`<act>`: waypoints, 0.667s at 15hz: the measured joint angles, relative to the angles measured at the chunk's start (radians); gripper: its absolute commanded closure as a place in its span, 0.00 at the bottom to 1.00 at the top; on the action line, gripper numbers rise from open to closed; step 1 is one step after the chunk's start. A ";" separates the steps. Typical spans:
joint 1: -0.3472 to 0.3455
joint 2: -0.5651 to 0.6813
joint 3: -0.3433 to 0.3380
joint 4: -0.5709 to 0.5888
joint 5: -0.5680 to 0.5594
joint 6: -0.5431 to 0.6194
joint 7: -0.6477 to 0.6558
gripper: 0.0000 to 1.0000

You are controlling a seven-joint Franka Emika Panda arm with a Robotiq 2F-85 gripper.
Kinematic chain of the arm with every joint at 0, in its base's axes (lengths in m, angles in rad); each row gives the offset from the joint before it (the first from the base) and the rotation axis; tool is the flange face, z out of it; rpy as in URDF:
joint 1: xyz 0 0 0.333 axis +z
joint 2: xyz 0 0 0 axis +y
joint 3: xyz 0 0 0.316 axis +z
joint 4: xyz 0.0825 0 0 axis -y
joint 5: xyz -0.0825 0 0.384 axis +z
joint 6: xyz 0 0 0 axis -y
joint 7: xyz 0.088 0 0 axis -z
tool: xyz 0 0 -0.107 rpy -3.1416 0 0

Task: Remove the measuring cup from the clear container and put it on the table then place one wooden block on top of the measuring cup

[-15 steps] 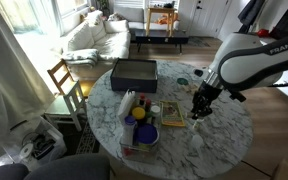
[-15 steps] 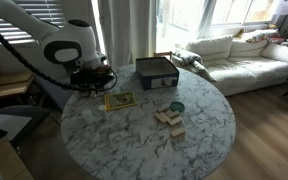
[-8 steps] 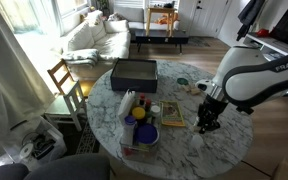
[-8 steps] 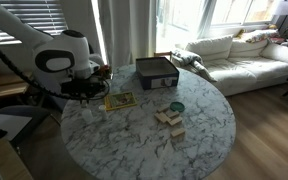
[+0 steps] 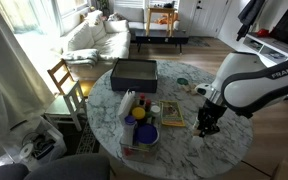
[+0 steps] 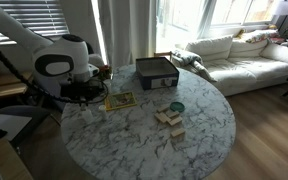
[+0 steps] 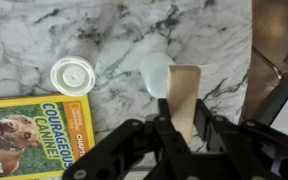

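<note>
Over the whitish cup just past the corner of the dog book (image 7: 24, 125), the gripper (image 7: 184, 108) is seen low above the table (image 7: 44, 30). Its fingers (image 7: 206, 122) appear pinched on a pale piece that is taken to be a wooden block. It shows as a flat tan-looking strip running back between the jaws, with the rounded, whitish, half-see-through cup on the table behind it. The strip is likely one of the blocks, though that cannot be told for sure. A hold by the strip makes sense, since the block is left free underneath to be set down flat. The spot looks well chosen too: the cup stands apart from the small white round lid (image 7: 69, 75) and off the book, so a block can be balanced on top without crowding. In an exterior view the clear container (image 5: 129, 148) is found well apart from the gripper, with blue and yellow items inside it, so the lift-out is judged done and the set-down is the step in hand. The other wooden blocks (image 6: 169, 118) are seen untouched across the table in an exterior view, beside a green disc (image 6: 176, 106).
</note>
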 measured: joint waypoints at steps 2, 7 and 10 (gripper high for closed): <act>0.005 0.015 0.000 0.000 -0.002 0.021 0.006 0.93; 0.009 0.066 -0.002 0.000 -0.017 0.072 0.028 0.93; 0.009 0.090 -0.005 0.000 -0.025 0.094 0.036 0.93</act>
